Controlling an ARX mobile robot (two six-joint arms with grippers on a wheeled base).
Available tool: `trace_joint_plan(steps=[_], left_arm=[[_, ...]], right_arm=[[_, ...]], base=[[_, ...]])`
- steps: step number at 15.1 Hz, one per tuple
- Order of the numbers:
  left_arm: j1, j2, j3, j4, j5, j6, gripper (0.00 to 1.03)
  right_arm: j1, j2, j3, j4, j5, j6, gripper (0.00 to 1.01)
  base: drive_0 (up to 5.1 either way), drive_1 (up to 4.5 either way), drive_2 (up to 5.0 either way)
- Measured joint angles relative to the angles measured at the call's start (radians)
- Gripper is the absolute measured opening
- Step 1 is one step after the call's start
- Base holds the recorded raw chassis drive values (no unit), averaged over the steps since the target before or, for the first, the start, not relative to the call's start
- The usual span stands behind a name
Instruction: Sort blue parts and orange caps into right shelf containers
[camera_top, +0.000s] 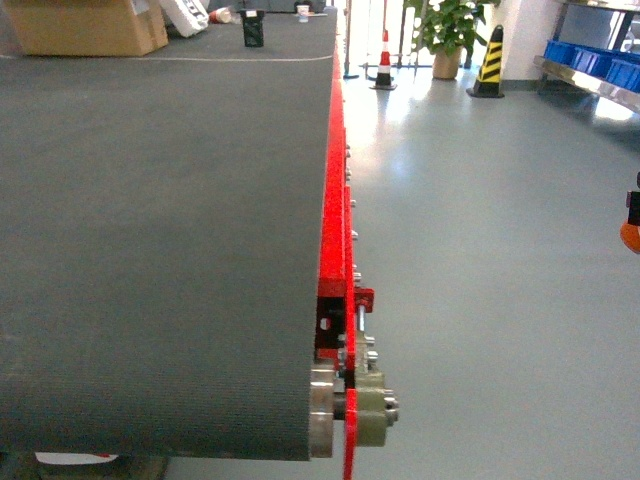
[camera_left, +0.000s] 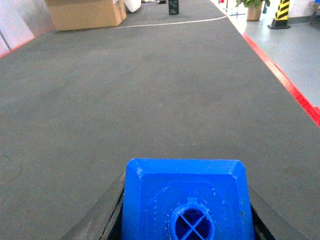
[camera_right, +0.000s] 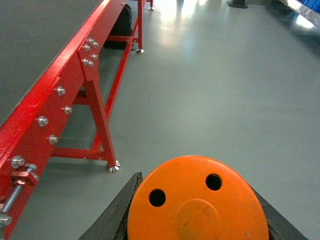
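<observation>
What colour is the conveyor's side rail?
Red; the conveyor's side rail shows best in the right wrist view.

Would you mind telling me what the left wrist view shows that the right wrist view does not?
Only the left wrist view shows the blue part held in the left hand and a cardboard box far down the belt. Only the right wrist view shows the orange cap in the right hand over the grey floor. Both show the conveyor's red side rail.

Bright daylight from the far end glares on the glossy floor (camera_top: 480, 200); frames sharp, shadows soft and faint.
</observation>
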Motion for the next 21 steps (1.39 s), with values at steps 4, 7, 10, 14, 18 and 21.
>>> trace_joint_plan(steps=[4, 7, 10, 14, 18, 21], left_arm=[[0.0, 0.0, 0.0, -0.001, 0.0, 0.0, 0.44], [0.0, 0.0, 0.0, 0.0, 0.0, 0.0, 0.44], [0.0, 0.0, 0.0, 0.001, 0.0, 0.0, 0.44], [0.0, 0.0, 0.0, 0.001, 0.0, 0.0, 0.44], [0.0, 0.0, 0.0, 0.0, 0.0, 0.0, 0.44], [0.0, 0.0, 0.0, 0.002, 0.0, 0.0, 0.44]], right_arm=[[0.0, 0.0, 0.0, 0.001, 0.0, 0.0, 0.44], [0.0, 0.0, 0.0, 0.002, 0.0, 0.0, 0.44], [0.0, 0.0, 0.0, 0.002, 0.0, 0.0, 0.44], [0.0, 0.0, 0.0, 0.004, 0.0, 0.0, 0.44], [0.0, 0.0, 0.0, 0.004, 0.0, 0.0, 0.44], [0.0, 0.0, 0.0, -0.004, 0.0, 0.0, 0.44]], base=[[4.9, -1.56, -3.3], [5.0, -1.42, -3.2], [5.0, -1.46, -3.2], [4.9, -1.5, -3.3], [5.1, -1.37, -3.1], [5.1, -1.3, -3.1]])
